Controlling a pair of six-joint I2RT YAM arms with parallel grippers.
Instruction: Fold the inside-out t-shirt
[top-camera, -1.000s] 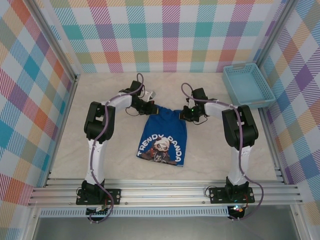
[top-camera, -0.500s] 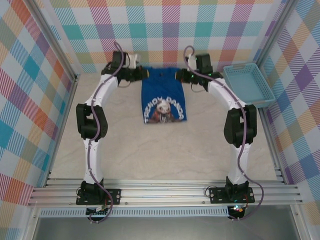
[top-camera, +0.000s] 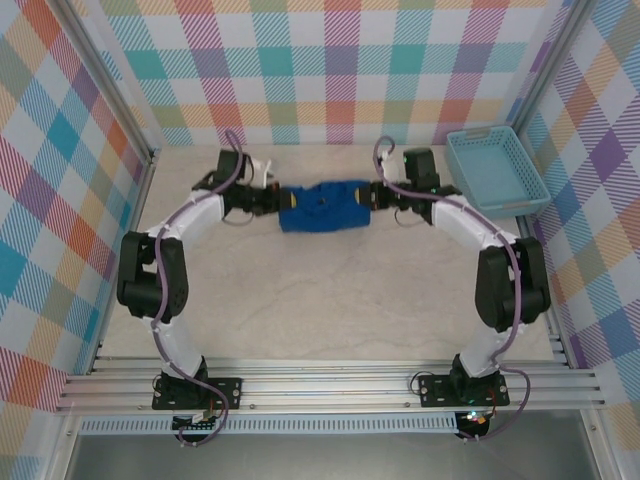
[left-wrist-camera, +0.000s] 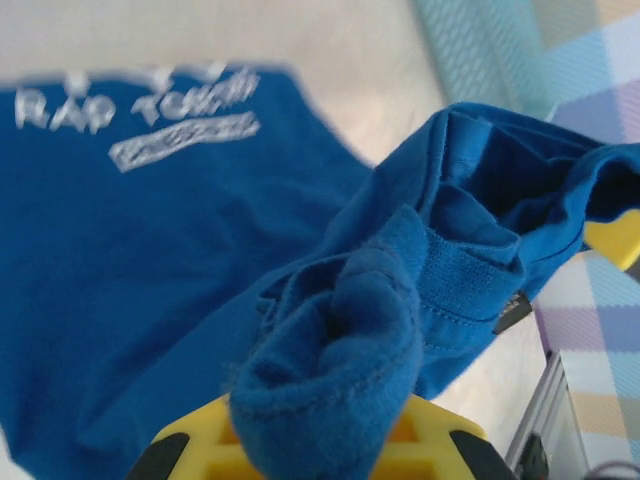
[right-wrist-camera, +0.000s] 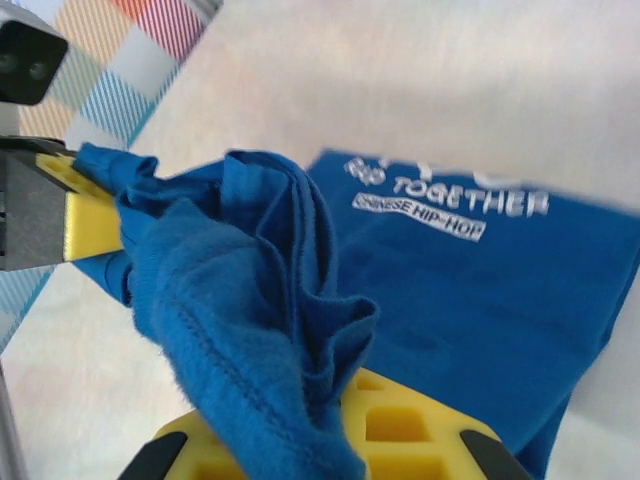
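Fingertips on both sides are buried in cloth, so the jaw gap itself is hidden. In the left wrist view only the yellow finger pads (left-wrist-camera: 425, 445) poke out under the bunch, and it's the same in the right wrist view. From above, the t-shirt (top-camera: 325, 207) reads as a plain blue lump and its folds are hard to make out. The white lettering (right-wrist-camera: 450, 200) is sharp in the right wrist view ("TOGETHER") and blurred in the left wrist view. Going by the cloth lifted and gathered at each claw, the left gripper (top-camera: 271, 201) pinches the shirt's left end and the right gripper (top-camera: 371, 197) pinches its right end. Both arms reach far with elbows out, wrists turned in to face each other. The shirt hangs far-centre over the table (top-camera: 330, 300) as a short left-right strip between the claws. It's royal-blue soft knit, creased, with stitched hems showing. The tabletop is pale and marbled. A light-blue plastic lattice basket (top-camera: 495, 170) sits far right, well apart from the shirt.
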